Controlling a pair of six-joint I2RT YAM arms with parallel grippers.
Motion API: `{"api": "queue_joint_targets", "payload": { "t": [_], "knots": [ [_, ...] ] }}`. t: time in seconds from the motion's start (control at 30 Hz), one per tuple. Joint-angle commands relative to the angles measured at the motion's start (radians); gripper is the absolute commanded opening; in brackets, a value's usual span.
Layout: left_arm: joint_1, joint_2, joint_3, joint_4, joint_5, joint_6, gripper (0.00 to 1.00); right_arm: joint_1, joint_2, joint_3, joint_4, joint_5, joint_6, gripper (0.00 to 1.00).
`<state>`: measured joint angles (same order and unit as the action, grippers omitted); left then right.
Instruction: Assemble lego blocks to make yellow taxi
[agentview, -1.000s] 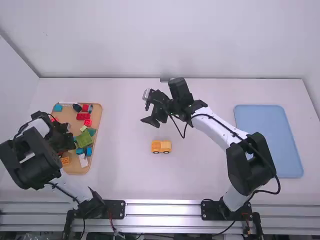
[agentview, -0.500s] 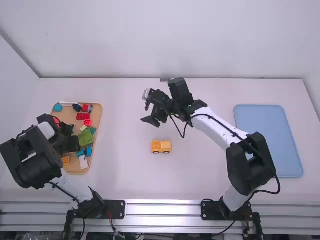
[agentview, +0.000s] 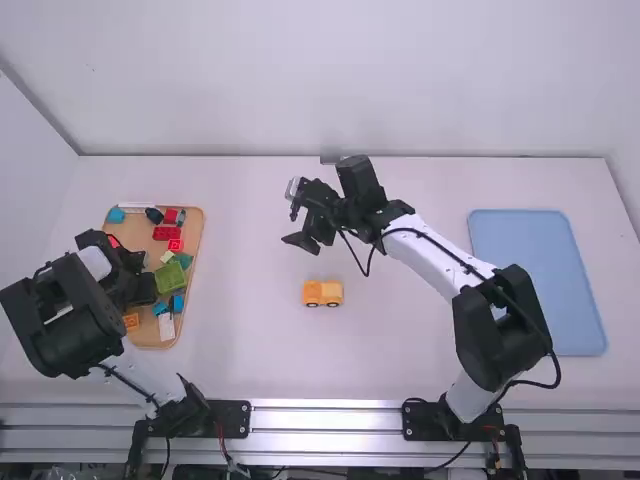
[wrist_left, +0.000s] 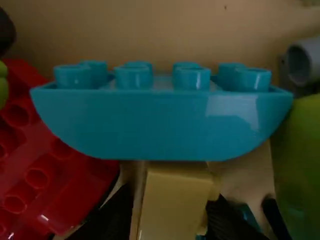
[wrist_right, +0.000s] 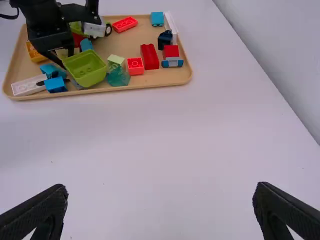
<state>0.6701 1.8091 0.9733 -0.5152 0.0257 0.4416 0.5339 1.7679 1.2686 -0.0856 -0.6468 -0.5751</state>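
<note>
Your left gripper (wrist_left: 171, 200) stands parted around the pale yellow plastic block (wrist_left: 175, 212) on the tan tray (wrist_right: 177, 79), left, nearer that arm. Your right gripper (wrist_right: 160, 187), spread wide, hangs beyond the orange-yellow wheeled toy vehicle (agentview: 322, 291), mid-table.

The left arm (agentview: 55, 315) bends over the far left, left gripper (agentview: 143, 289) lowered; the right arm (agentview: 435, 258) stretches inward, right gripper (agentview: 303, 241) with its 2 fingers (wrist_right: 287, 212) wide apart.

Teal brick (wrist_left: 160, 125) in glossy plastic — tray (wrist_right: 125, 47) smooth, matt
</note>
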Motion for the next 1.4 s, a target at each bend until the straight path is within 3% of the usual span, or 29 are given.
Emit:
{"api": "queue_joint_targets", "payload": {
  "t": [0.0,0.23,0.57,0.7,0.87,1.0,1.1,1.23,1.37],
  "knots": [
    [-0.003,-0.006,-0.019,0.013,-0.006,-0.007,0.32,0.003,-0.019,0.034,0.003,-0.003,0.003,0.99],
    [-0.003,-0.006,-0.019,0.034,0.052,-0.001,0.27,0.003,-0.019,0.034,0.002,-0.003,0.003,0.98],
    [-0.003,-0.044,-0.019,0.029,0.035,-0.099,0.1,0.002,-0.019,0.034,-0.008,-0.002,0.033,0.99],
    [-0.003,-0.11,-0.019,0.015,0.037,-0.142,0.08,-0.006,-0.019,0.034,-0.005,-0.002,0.059,0.99],
    [-0.043,-0.326,-0.109,0.05,0.046,-0.166,0.09,-0.035,-0.019,0.034,0.015,-0.008,0.148,0.98],
    [-0.123,-0.558,-0.211,0.103,0.048,-0.166,0.17,-0.073,-0.019,0.034,0.055,-0.033,0.285,0.98],
    [-0.22,-0.737,-0.269,0.13,0.166,-0.132,0.22,-0.101,-0.019,0.034,0.068,-0.156,0.316,0.99],
    [-0.365,-0.848,-0.297,0.166,0.278,-0.098,0.22,-0.129,-0.019,0.034,0.08,-0.352,0.316,0.99],
    [-0.525,-0.859,-0.301,0.261,0.332,-0.115,0.21,-0.143,-0.019,0.034,0.079,-0.497,0.354,0.98]
  ]
}}
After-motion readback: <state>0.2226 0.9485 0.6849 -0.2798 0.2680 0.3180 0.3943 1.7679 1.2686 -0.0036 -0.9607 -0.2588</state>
